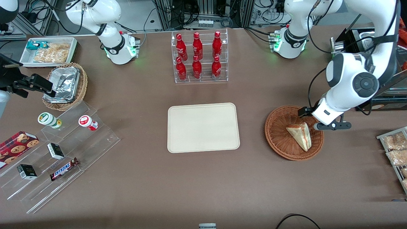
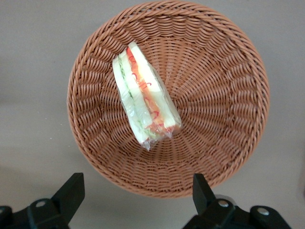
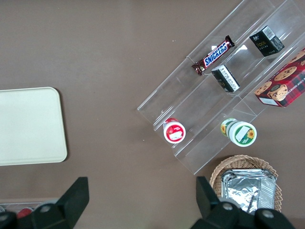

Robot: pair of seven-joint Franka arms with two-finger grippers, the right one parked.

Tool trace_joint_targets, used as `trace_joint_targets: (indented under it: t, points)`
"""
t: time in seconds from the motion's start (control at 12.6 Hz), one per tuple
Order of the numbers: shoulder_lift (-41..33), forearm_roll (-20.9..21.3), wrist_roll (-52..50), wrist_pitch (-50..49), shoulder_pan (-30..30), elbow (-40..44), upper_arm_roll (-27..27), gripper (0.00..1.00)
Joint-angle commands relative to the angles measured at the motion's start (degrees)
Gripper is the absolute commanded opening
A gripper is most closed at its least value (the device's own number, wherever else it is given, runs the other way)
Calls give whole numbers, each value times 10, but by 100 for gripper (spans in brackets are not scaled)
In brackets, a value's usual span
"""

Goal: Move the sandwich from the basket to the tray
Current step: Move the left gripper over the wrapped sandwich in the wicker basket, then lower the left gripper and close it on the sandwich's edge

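**Q:** Sandwich [image 1: 300,135] location?

**A:** Lying in the round basket [image 1: 277,133], right of centre in my front view, wrapped, filling edge up.

**Q:** End effector [image 2: 135,196]?

**A:** Spread wide, empty, poised above the basket's rim so I can descend. Tray [image 1: 203,127] waits centre-frame.

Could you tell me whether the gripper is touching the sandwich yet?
Apart. In the left wrist view the gripper has open fingers clear of the sandwich, which lies alone in the basket.
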Motion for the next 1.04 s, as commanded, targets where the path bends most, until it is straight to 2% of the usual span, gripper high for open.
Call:
trace_joint_targets:
  t: [0.0,0.16,0.4,0.96]
  points:
    - [18,6,-89,43,5,-11,-4,100]
    - [43,5,-184,76,4,-10,-4,100]
    - [57,4,-237,98,4,-8,-4,100]
    - [101,0,-248,100,6,26,-4,100]
